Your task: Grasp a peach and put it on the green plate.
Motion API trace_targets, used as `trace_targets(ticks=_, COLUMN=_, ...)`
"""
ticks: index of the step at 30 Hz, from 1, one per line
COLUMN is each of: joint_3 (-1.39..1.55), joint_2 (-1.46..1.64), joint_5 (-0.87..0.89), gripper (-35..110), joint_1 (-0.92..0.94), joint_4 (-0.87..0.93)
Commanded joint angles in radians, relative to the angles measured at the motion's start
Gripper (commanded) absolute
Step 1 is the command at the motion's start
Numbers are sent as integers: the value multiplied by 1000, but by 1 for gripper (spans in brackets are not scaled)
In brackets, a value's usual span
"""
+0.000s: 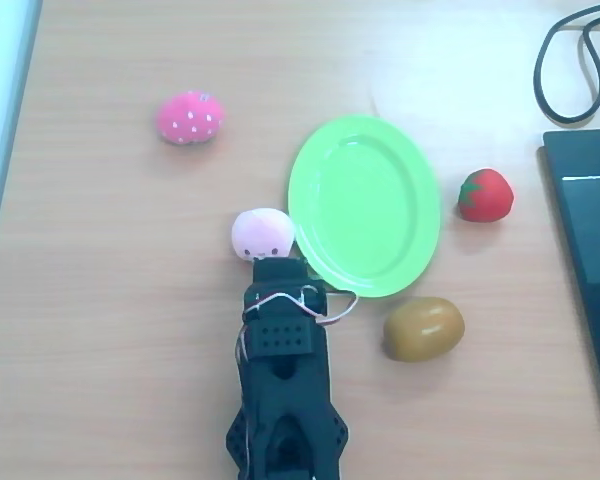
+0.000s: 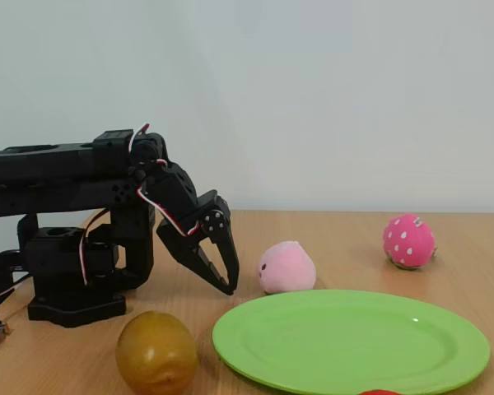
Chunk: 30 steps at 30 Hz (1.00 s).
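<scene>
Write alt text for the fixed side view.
A black robot arm's gripper points down at the wooden table beside a pale pink peach, apart from it. An empty green plate lies in front, with a brown fruit nearby and a pink strawberry behind.

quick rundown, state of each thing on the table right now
end effector: near the peach, not holding it; shut
peach: on the table beside the plate's rim, ungrasped
green plate: flat, nothing on it
pink plush strawberry: resting on the table
red strawberry: on the table
brown fruit: on the table by the plate
</scene>
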Motion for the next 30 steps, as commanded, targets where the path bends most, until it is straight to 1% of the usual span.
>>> trace_targets(ticks=1, joint_3=8, joint_2=15, joint_5=12, gripper=-8, joint_1=-15, joint_4=6)
trace_targets(ticks=16, joint_3=-17, joint_2=3, joint_5=15, gripper=-8, joint_1=-15, joint_4=9)
trace_targets(ticks=25, joint_3=-103, joint_2=-67, joint_5=11, gripper=-8, joint_1=-5, joint_4=-41)
trace_targets(ticks=30, joint_3=-186, joint_2=-135, joint_5=38, gripper=-8, joint_1=-9, joint_4=-61)
